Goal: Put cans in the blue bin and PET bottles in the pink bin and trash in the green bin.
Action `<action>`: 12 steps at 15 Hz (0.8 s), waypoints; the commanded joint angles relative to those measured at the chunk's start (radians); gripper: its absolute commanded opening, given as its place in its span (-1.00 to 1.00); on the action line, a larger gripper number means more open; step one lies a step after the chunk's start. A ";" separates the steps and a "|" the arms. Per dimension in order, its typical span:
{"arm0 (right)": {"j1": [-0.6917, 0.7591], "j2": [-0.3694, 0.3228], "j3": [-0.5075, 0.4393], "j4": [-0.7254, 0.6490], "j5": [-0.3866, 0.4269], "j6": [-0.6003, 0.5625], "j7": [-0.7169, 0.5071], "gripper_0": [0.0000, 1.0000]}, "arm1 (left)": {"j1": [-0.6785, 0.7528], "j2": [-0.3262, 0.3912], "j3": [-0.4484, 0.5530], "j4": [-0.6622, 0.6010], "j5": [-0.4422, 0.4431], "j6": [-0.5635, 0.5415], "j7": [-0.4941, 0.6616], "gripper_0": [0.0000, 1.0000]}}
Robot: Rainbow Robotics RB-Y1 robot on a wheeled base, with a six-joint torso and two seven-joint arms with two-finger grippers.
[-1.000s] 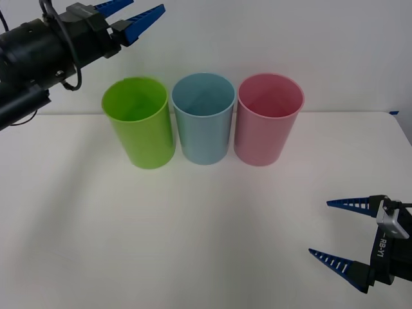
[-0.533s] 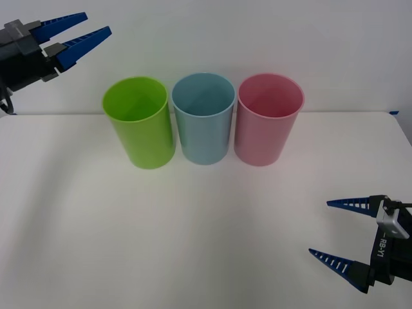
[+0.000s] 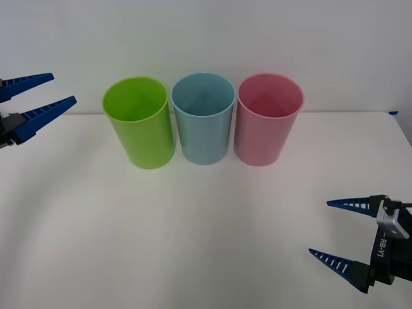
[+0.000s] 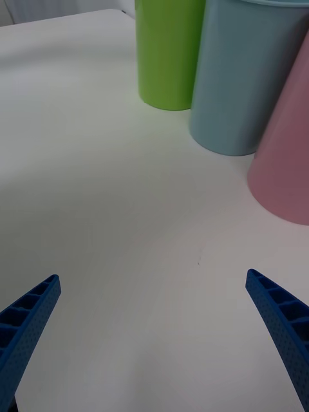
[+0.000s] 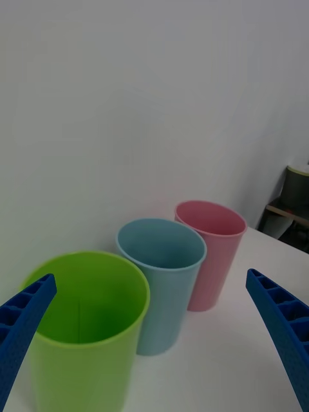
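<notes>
Surface (image 3: 206, 232): a white top is being used to carry the three bins, which are being kept in a row along its far side, upright and open-mouthed so that items can be dropped in from above.

Green bin (image 3: 138, 122): is being stood at the robot's left end of the row, just beside the blue one.

Blue bin (image 3: 203, 118): is being held in the middle, flanked closely by its neighbours; what lies at its bottom cannot be told.

Pink bin (image 3: 268, 119): is being placed at the right end of the row.

Left tool (image 3: 32, 100): is being held released, fingers spread, raised off the left edge, well apart from the green bin, nothing gripped.

Right tool (image 3: 340, 233): is being parked low near the right front corner, fingers wide apart and empty, likely so the sorting area is being left unobstructed.

Can: no can is being seen lying on the surface or held; sorting is judged largely finished.
</notes>
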 commanded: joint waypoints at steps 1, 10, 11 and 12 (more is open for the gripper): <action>0.000 0.000 0.000 0.000 0.000 0.000 0.000 1.00 | 0.108 -0.005 0.016 -0.056 0.003 -0.001 -0.006 1.00; 0.000 0.000 0.000 0.000 0.000 0.000 0.000 1.00 | 0.324 -0.176 0.064 -0.206 -0.219 -0.106 -0.002 1.00; 0.000 0.000 0.000 0.000 0.000 0.000 0.000 1.00 | 0.345 -0.199 0.063 -0.227 -0.250 -0.118 0.003 1.00; 0.000 0.000 0.000 0.000 0.000 0.000 0.000 1.00 | 0.361 -0.222 0.063 -0.241 -0.278 -0.130 0.004 1.00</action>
